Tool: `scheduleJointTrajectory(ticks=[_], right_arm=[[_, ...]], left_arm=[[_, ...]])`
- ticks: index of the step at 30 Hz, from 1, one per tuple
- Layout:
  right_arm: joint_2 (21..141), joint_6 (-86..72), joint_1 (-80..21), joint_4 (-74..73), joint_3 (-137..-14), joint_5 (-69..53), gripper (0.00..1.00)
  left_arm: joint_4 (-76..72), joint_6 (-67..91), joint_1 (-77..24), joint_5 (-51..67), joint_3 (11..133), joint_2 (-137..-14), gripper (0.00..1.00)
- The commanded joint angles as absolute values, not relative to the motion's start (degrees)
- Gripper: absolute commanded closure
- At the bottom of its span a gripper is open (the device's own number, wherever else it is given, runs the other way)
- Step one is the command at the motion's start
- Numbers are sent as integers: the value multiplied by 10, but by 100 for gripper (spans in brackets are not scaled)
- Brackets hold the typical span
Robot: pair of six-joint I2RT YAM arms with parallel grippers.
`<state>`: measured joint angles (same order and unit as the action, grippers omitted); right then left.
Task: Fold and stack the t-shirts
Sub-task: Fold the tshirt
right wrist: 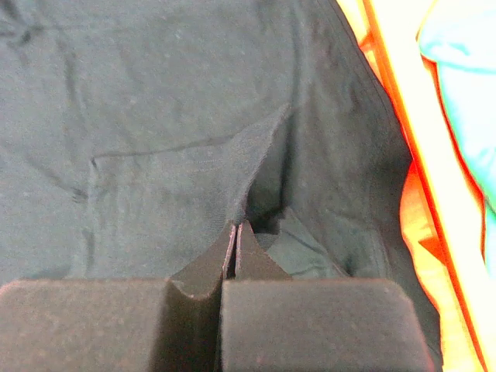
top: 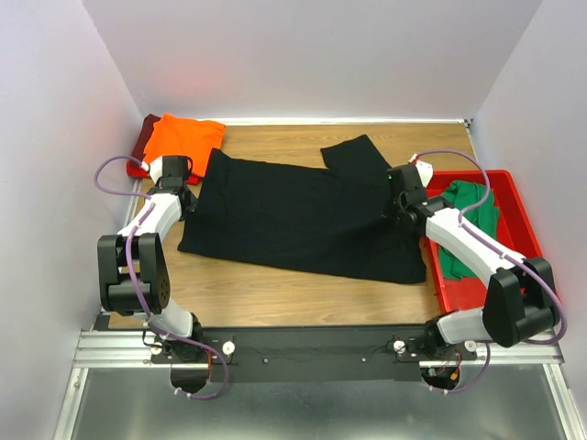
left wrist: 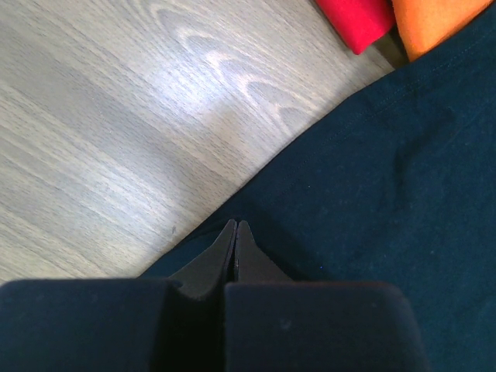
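Black shirt (top: 293,215) lies spread flat between the two grippers, with its long axis running from one to the other across the table (top: 275,293). Each arm sits at its own end of the shirt.

The right gripper (right wrist: 235,232) is clamped on a pinch of the cloth, and a small peak tents up from between its closed tips. The rest of the shirt spreads ahead of it and to its left. The bin (top: 518,206) wall runs close on its right, with the green shirt (top: 468,220) inside.

The left gripper (left wrist: 235,232) is closed too, its tips meeting right at the shirt's edge. I cannot tell whether any cloth is caught between them. Cloth lies ahead and to its right, bare wood to its left. The orange shirt (top: 186,136) and the dark red shirt (top: 147,137) lie ahead, near the black shirt's corner.

A fold probably has the most room toward the bases, where bare table shows. Outward of the right gripper the bin crowds any swing, and a sleeve juts out on the far side.
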<state>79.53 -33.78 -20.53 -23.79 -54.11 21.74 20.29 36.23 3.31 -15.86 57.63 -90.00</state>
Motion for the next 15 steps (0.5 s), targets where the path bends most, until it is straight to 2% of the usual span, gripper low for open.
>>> scheduleJointTrajectory(ticks=[1, 15], right_arm=[[774, -354, -203, -264, -519, 245, 100], [778, -359, -202, -265, -508, 250, 100]], left_arm=[[207, 365, 36, -166, 594, -883, 100], [200, 363, 35, -168, 614, -925, 100]])
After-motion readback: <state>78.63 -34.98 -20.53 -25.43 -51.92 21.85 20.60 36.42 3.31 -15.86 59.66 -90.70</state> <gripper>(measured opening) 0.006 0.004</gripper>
